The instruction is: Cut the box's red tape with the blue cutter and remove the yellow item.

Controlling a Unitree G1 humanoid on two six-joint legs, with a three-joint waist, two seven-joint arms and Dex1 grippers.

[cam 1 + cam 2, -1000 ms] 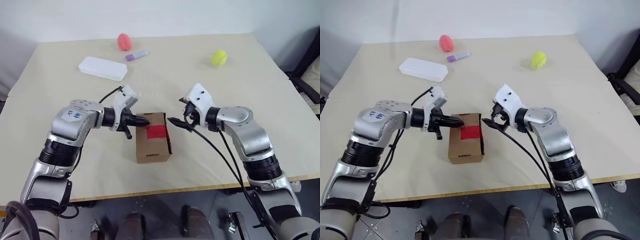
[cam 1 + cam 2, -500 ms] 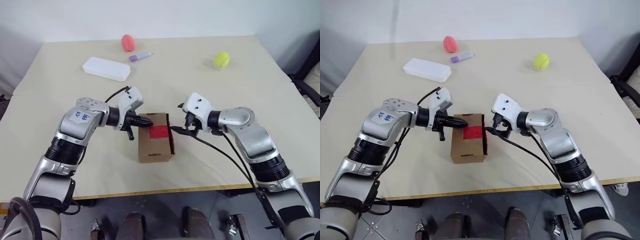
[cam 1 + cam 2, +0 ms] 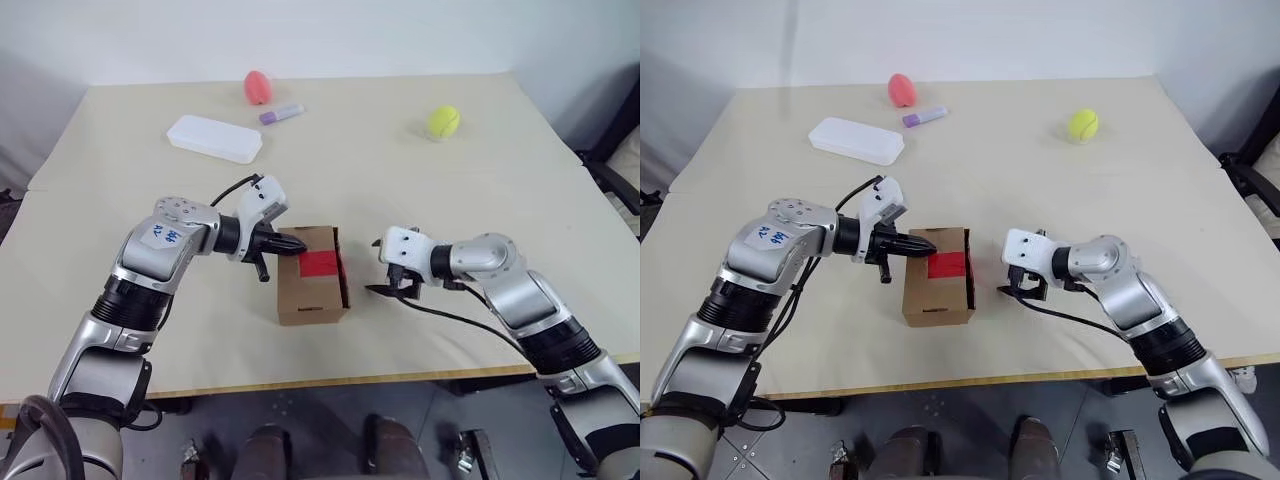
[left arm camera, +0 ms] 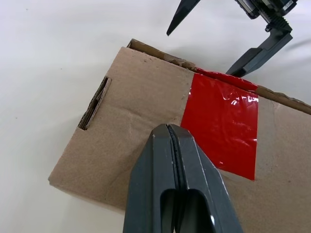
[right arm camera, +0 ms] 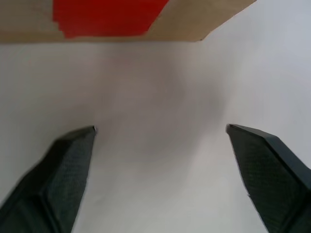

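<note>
- Box (image 3: 312, 288): one is seen mid-worktop (image 3: 480, 180), with one strip of red tape (image 3: 318, 264) across its top.
- Two tools are counted: the left tool (image 3: 297, 243), fingers pressed together and empty, rests on the box top; the right tool (image 3: 385, 283), spread wide and empty, is just beside the box.

Lab-like room: bare table (image 3: 500, 160), blank walls (image 3: 300, 30)

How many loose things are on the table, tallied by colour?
Brown: 1, box with red tape
White: 1, case
Pink-red: 1, rounded object
Purple: 1, tube
Yellow-green: 1, ball
Total: 5
</note>
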